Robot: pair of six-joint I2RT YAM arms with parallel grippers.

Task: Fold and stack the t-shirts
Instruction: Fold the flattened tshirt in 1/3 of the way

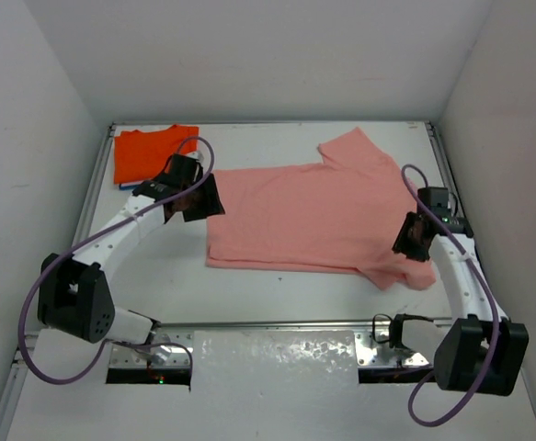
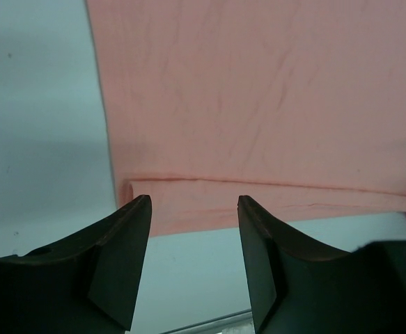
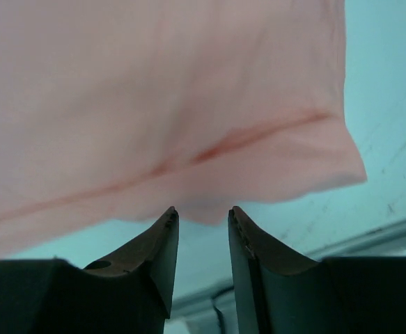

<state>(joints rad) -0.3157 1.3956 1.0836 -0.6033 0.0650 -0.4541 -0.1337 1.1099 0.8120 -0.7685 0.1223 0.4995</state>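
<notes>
Salmon-pink t-shirt point(image 1: 295, 216) lay spread flat across the middle of the white table point(image 1: 249, 294), sleeves toward the right; folded orange t-shirt point(image 1: 150, 152) sat apart in the far left corner. Left gripper point(image 2: 193, 203) was at the pink shirt's left edge, fingers well apart, nothing between them. Right gripper point(image 3: 203, 212) was at the near right sleeve, fingers narrowly parted, empty and above the cloth.
</notes>
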